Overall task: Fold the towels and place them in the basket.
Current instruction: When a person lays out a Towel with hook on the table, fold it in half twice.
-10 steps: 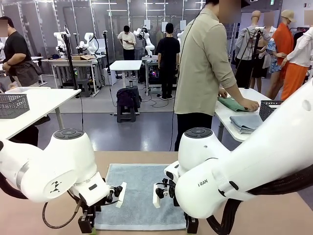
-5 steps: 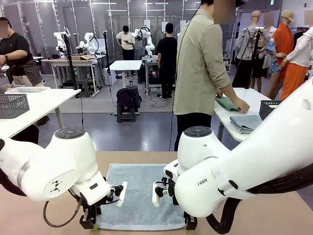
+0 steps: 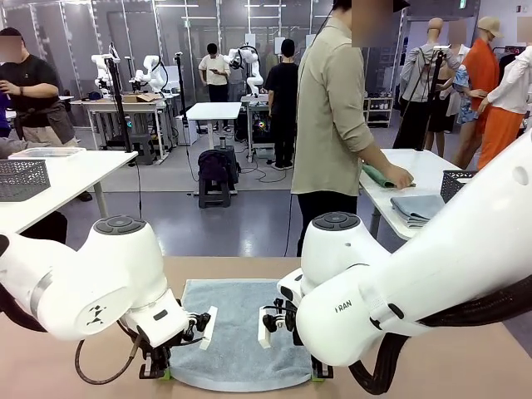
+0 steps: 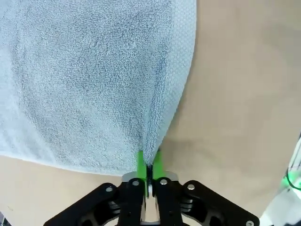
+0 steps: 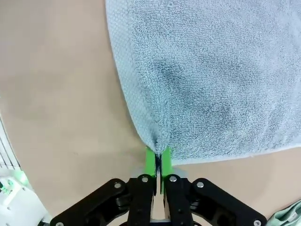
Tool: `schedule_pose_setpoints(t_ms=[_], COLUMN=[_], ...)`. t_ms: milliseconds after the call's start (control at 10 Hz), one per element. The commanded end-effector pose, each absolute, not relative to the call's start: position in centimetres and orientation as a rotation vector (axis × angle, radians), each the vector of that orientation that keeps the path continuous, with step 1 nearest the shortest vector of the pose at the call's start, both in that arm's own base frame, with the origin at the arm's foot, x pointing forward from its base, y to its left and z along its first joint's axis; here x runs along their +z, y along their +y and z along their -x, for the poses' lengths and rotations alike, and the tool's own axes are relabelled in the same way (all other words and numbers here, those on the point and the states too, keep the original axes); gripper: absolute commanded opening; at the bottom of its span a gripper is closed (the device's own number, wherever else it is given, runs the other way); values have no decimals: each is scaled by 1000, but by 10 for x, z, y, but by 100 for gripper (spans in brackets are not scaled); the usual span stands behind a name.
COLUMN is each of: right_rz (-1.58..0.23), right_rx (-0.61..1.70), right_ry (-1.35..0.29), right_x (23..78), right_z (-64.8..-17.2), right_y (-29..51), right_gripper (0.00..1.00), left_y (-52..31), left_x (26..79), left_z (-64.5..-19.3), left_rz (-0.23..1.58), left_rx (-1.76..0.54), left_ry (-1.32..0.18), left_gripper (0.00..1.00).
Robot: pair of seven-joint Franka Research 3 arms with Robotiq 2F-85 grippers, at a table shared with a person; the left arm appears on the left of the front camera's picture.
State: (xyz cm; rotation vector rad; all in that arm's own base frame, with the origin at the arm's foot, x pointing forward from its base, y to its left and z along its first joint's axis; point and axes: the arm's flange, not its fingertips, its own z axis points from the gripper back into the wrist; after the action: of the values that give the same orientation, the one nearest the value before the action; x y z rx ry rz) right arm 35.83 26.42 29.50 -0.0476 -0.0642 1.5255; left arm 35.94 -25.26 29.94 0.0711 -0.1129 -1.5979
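Blue-grey fluffy towel (image 3: 241, 328) lies flat on the tan table (image 3: 474, 366), where the left end effector (image 4: 148, 159) and right end effector (image 5: 158, 155) have just pinched its near corners, so folding can start.

The towel (image 4: 89, 80) is showing pale blue-grey terry with a finer-textured border band, over a plain tan table (image 4: 244, 94). The left gripper (image 4: 148, 162) and right gripper (image 5: 157, 157) are showing black bodies and bright green pads (image 4: 140, 161). The 2 arms (image 3: 83, 283) are showing white.
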Motion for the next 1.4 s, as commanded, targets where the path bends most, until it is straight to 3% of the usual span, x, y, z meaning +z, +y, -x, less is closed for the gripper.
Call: schedule_pose_setpoints(t_ms=[0,1100,1300], right_rz=[44,48,72], right_rx=[1537,1537,1553], right_ry=[-46,-59,-72], right_x=[286,295,308], right_z=[-360,-358,-356], right_y=[259,264,266], right_gripper=[0,0,5], left_y=[-256,-254,-251], left_x=[293,300,315], left_z=[-364,-359,-361], left_rz=[-83,-72,-79], left_rx=[-1603,-1603,-1613], left_ry=[-94,-114,-132], left_gripper=[0,0,3])
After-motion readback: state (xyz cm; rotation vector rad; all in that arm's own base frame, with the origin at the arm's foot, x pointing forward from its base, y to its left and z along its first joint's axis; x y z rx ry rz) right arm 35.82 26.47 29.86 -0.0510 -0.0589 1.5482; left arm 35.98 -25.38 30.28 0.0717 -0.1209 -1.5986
